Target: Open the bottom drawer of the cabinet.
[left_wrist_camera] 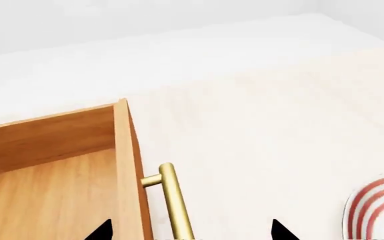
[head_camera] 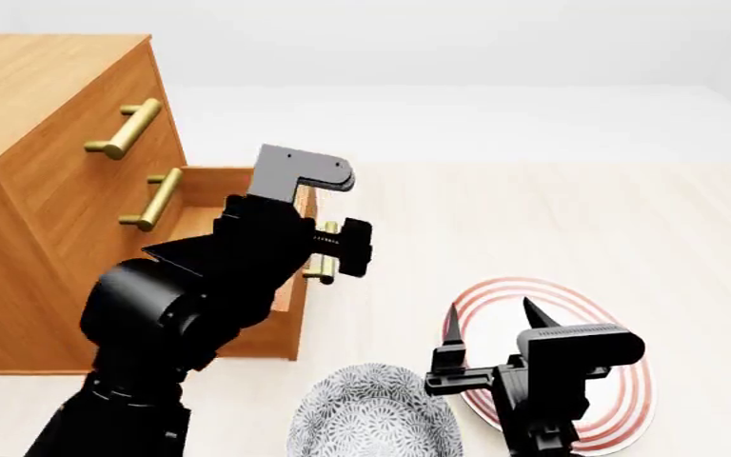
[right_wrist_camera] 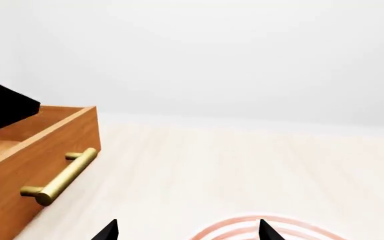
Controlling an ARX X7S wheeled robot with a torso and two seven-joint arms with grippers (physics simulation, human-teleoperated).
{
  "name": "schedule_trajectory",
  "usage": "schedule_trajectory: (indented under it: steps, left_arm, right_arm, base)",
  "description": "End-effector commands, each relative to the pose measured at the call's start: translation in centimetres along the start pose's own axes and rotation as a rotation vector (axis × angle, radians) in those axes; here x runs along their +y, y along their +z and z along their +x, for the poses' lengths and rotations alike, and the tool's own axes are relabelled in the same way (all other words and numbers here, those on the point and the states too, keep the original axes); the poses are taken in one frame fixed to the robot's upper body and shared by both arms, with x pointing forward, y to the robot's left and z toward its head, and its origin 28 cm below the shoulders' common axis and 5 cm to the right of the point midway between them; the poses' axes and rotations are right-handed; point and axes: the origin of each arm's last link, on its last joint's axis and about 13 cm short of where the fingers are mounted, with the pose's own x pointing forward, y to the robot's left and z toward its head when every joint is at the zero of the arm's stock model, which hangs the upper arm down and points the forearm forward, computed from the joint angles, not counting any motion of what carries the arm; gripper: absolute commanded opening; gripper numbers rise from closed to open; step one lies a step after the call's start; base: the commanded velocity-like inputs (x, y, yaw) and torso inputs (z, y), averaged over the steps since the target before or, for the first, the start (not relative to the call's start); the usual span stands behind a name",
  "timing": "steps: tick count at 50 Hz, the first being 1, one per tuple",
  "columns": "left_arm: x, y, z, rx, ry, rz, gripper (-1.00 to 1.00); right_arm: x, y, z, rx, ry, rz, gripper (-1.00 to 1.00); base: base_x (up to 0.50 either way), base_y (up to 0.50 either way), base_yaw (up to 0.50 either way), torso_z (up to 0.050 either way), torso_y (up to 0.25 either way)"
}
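Observation:
The orange-brown cabinet [head_camera: 49,190] stands at the left of the head view. Its bottom drawer [head_camera: 207,217] is pulled out, and I can see down into its bare wooden inside [left_wrist_camera: 52,195]. My left gripper [head_camera: 346,246] hangs over the drawer's brass bar handle [left_wrist_camera: 173,200]. It [left_wrist_camera: 190,231] is open, with its black fingertips [left_wrist_camera: 102,231] wide apart, one on each side of the handle and the drawer front [left_wrist_camera: 126,165]. My right gripper [head_camera: 490,319] is open over the striped plate, holding nothing [right_wrist_camera: 186,231]. From it I see the drawer [right_wrist_camera: 38,165] and its handle [right_wrist_camera: 62,177] from the side.
A white plate with red rings [head_camera: 620,400] lies on the pale floor under my right arm. A grey patterned bowl [head_camera: 372,419] sits near the bottom edge. The two upper drawers are shut, and their brass handles [head_camera: 125,129] stick out.

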Motion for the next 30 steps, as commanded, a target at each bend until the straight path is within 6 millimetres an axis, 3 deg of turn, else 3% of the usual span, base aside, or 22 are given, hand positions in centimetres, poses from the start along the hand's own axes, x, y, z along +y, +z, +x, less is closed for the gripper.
schedule_trajectory:
  steps: [1, 7, 10, 16, 21, 30]
  left_arm:
    - [-0.5, 1.3, -7.1, -0.348, 0.004, -0.017, 1.0]
    - [-0.5, -1.4, -9.2, -0.463, -0.012, -0.043, 1.0]
    - [-0.3, -3.5, -10.2, -0.564, 0.05, -0.065, 1.0]
    - [-0.3, -5.3, -11.2, -0.689, 0.127, -0.062, 1.0]
    - [-0.2, -5.2, -11.3, -0.726, 0.138, -0.043, 1.0]
    - [-0.4, -2.2, -12.4, -0.875, 0.202, 0.024, 1.0]
  right_arm:
    - [0.1, 0.6, 0.2, -0.02, -0.001, -0.005, 1.0]
    - [0.1, 2.3, 0.3, -0.08, -0.005, -0.016, 1.0]
    - [0.3, 4.7, 0.5, -0.191, -0.003, -0.058, 1.0]
    - [0.6, 8.0, 1.1, -0.338, 0.008, -0.11, 1.0]
    - [0.9, 9.8, 0.8, -0.44, 0.025, -0.139, 1.0]
    - [1.3, 13.9, -0.1, -0.586, 0.043, -0.184, 1.0]
  base:
    - [0.0, 0.0, 0.0, 0.0, 0.0]
    - [0.0, 0.0, 0.0, 0.0, 0.0]
    - [0.0, 0.0, 0.0, 0.0, 0.0]
    - [0.0, 0.0, 0.0, 0.0, 0.0]
    - [0.0, 0.0, 0.0, 0.0, 0.0]
    - [0.0, 0.0, 0.0, 0.0, 0.0]
